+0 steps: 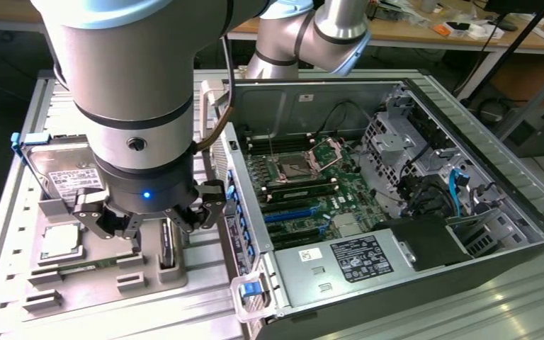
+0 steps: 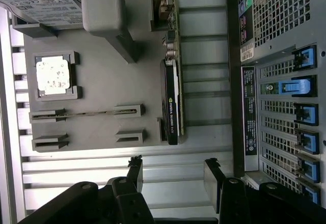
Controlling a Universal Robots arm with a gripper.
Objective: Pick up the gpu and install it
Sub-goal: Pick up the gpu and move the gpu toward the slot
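Observation:
The gpu [image 2: 172,102] is a slim black card standing on edge in a slot of the grey fixture tray [image 2: 102,71], with its silvery bracket [image 2: 168,10] at the end far from my fingers. In the exterior view the gpu [image 1: 166,244] sits just below and to the right of my gripper [image 1: 149,230], beside the computer case. My gripper [image 2: 174,175] is open with nothing between its fingers. It hovers above the tray, and the gap lines up with the near end of the card without touching it.
On the tray [image 1: 111,283] also sit a hard drive [image 1: 59,170], a square processor [image 1: 59,241] and a thin memory stick [image 2: 86,114]. The open computer case [image 1: 499,177] lies at the exterior view's right, its motherboard showing blue expansion slots [image 1: 286,212]. The case's rear wall with blue clips [image 2: 300,86] stands close to the card.

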